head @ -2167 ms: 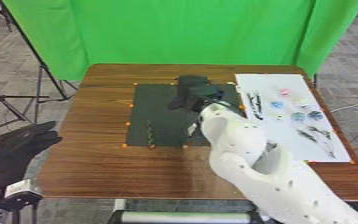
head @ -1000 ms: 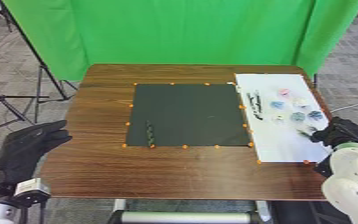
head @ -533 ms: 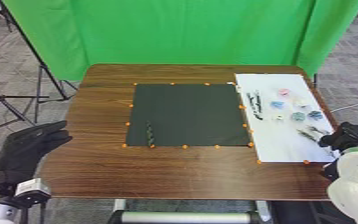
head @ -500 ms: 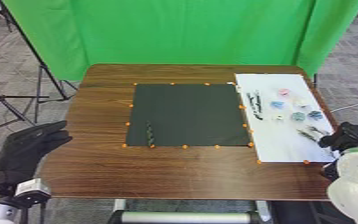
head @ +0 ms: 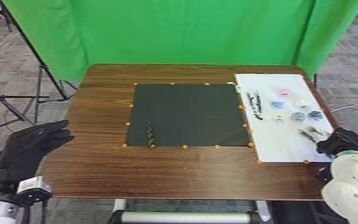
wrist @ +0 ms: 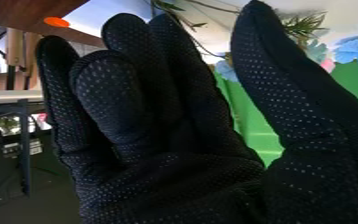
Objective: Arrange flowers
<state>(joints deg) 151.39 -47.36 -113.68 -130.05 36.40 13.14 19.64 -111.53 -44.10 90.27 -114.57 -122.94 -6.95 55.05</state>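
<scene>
Fingers straight, thumb spread wide — right hand [head: 342, 142], open and empty, sits beside two green sprigs [head: 310, 133]; whether they touch, I can't tell. Left hand [head: 23, 150] is open too. Six flower heads [head: 298, 116] lie on the white sheet [head: 286, 145] — one green stem [head: 150, 134] on the black mat [head: 193, 115].

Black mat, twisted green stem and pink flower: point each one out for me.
Black mat [head: 198, 112]: head view, bare middle.
Twisted green stem [head: 151, 134]: head view, middle of its length.
Pink flower [head: 284, 92]: head view, bloom's centre.
</scene>
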